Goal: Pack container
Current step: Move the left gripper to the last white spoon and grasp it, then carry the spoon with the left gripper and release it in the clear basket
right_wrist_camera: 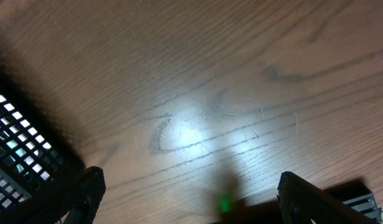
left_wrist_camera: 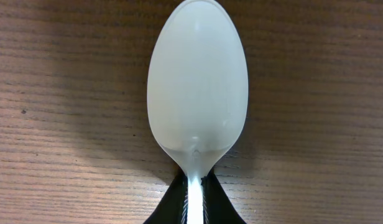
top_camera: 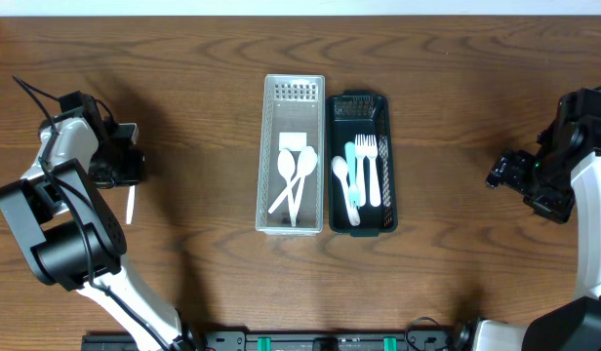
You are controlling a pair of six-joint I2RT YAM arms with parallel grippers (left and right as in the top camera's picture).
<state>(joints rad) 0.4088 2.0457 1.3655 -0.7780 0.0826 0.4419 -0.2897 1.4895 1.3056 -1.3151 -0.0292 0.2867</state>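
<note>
My left gripper (top_camera: 123, 168) is shut on the neck of a white plastic spoon (top_camera: 131, 206) at the far left of the table. In the left wrist view the jaws (left_wrist_camera: 195, 202) pinch the handle and the spoon's bowl (left_wrist_camera: 198, 87) fills the frame above the wood. A clear basket (top_camera: 266, 146) in the middle holds white spoons (top_camera: 295, 175). A dark basket (top_camera: 388, 127) beside it on the right holds white forks (top_camera: 370, 166) and white and teal spoons (top_camera: 349, 180). My right gripper (top_camera: 503, 172) is open and empty at the far right; its wrist view shows its jaws (right_wrist_camera: 191, 199) over bare wood.
The dark basket's mesh corner (right_wrist_camera: 11, 146) shows at the left edge of the right wrist view. A white card (top_camera: 293, 142) lies inside the clear basket. Bare wooden table lies between each arm and the baskets.
</note>
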